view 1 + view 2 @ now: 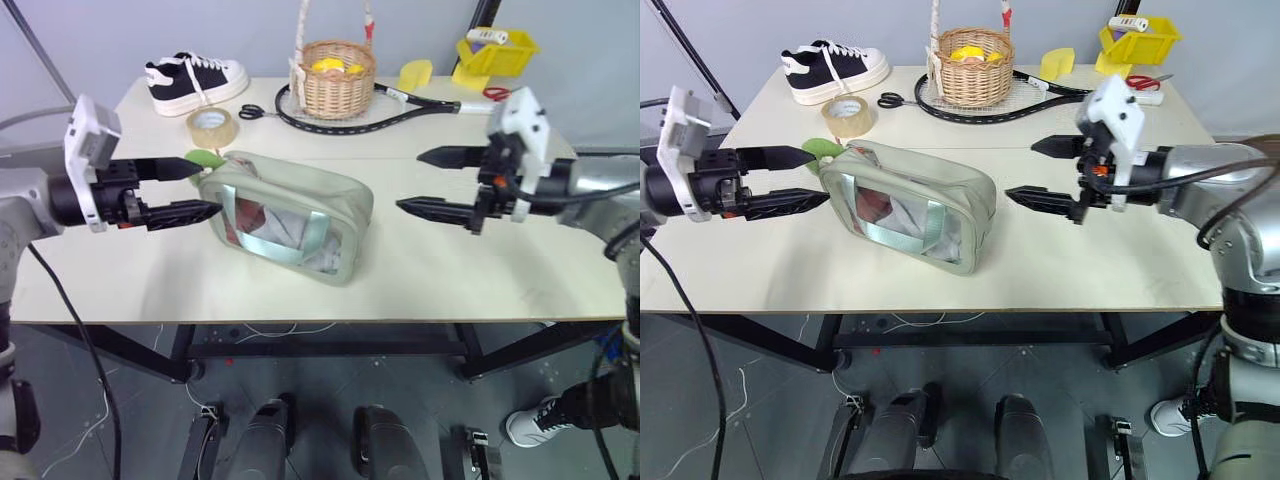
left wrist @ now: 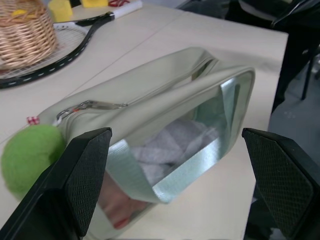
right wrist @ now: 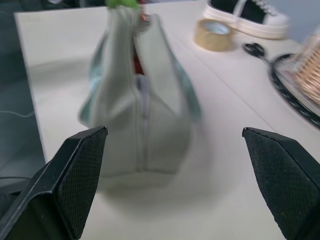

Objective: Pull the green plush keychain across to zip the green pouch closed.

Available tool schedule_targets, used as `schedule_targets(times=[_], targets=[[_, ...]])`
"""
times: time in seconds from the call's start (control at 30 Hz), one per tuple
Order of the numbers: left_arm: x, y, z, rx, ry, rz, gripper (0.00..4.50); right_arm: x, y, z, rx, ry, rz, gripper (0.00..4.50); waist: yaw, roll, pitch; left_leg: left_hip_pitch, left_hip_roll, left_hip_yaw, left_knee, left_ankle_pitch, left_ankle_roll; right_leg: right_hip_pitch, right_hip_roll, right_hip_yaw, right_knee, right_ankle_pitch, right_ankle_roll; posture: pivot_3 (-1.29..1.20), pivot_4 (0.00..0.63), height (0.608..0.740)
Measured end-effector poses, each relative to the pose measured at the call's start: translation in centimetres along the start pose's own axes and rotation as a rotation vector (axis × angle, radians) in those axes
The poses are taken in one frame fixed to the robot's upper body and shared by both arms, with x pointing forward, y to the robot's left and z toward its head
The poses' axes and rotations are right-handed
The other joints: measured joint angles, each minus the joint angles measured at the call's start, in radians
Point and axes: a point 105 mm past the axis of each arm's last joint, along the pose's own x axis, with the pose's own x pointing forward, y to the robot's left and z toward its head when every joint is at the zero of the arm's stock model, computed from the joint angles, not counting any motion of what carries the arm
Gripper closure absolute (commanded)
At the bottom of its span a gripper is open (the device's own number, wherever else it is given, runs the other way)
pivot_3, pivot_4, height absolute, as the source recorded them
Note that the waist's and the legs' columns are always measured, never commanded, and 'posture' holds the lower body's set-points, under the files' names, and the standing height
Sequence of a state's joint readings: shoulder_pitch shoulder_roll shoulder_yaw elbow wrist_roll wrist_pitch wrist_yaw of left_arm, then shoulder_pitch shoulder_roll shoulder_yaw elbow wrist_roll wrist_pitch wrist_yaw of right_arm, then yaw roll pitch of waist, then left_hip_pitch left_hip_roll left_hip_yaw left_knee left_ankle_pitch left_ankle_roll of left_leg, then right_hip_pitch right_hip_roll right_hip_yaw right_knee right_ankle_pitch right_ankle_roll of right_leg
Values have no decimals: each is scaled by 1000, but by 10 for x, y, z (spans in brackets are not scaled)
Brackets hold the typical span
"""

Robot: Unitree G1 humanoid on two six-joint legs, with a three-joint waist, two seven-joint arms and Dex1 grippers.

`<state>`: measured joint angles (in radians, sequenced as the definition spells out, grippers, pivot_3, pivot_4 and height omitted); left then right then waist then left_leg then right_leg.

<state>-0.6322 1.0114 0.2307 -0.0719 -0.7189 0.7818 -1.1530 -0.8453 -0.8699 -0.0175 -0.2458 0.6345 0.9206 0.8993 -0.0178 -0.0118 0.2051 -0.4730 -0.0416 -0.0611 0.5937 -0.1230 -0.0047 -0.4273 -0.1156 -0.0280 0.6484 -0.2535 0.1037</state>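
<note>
The green pouch point(image 1: 290, 215) lies in the middle of the table with its clear window facing the front edge. Its top zipper point(image 2: 150, 95) runs the pouch's length, and the pull sits at the left end. The green plush keychain point(image 1: 205, 158) hangs at that left end, beside the pouch's corner. My left gripper point(image 1: 208, 190) is open, level with the table, its fingertips at the pouch's left end with the keychain point(image 2: 30, 157) just beside one finger. My right gripper point(image 1: 410, 181) is open a short way to the right of the pouch point(image 3: 145, 110), pointing at its right end without touching.
At the back of the table stand a black-and-white shoe point(image 1: 195, 80), a tape roll point(image 1: 212, 125), black scissors point(image 1: 252, 111), a wicker basket point(image 1: 335, 78) on a racket point(image 1: 400, 105), and a yellow bin point(image 1: 495, 52). Bare tabletop lies in front of and to the right of the pouch.
</note>
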Motion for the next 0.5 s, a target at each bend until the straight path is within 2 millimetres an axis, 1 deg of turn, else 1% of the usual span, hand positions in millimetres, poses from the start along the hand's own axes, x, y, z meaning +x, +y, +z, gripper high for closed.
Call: schedule_targets(times=[0.13,0.2,0.23,0.37,0.47,0.5], targets=[[1,0,11,11,-53,-13,42,32,4,18,-25,16,44,0,0,0,0,0,0,0,0,0,0,-1,2,0,0,0,0,0,150,724],[-2,1,14,13,-74,-2,42,52,10,24,-45,65,80,0,-3,0,0,0,0,1,0,0,0,-1,2,0,1,0,0,0,150,724],[-2,0,13,12,-74,-2,42,60,12,26,-52,77,90,0,-3,0,0,0,0,1,0,0,0,-1,2,0,1,1,1,0,150,724],[-5,-4,-2,-26,-48,-19,42,98,24,29,-26,150,158,0,-5,0,0,0,1,1,-1,0,0,-2,3,0,2,2,3,0,150,724],[-7,-7,0,-18,-46,-32,42,123,38,28,-27,215,201,0,-2,0,0,0,1,1,-1,0,0,-2,4,-1,3,2,3,0,150,724],[-8,-7,1,-13,-42,-31,13,130,40,26,-32,243,207,246,-1,0,0,0,1,1,-1,0,0,-2,4,-1,3,2,3,0,150,724]])
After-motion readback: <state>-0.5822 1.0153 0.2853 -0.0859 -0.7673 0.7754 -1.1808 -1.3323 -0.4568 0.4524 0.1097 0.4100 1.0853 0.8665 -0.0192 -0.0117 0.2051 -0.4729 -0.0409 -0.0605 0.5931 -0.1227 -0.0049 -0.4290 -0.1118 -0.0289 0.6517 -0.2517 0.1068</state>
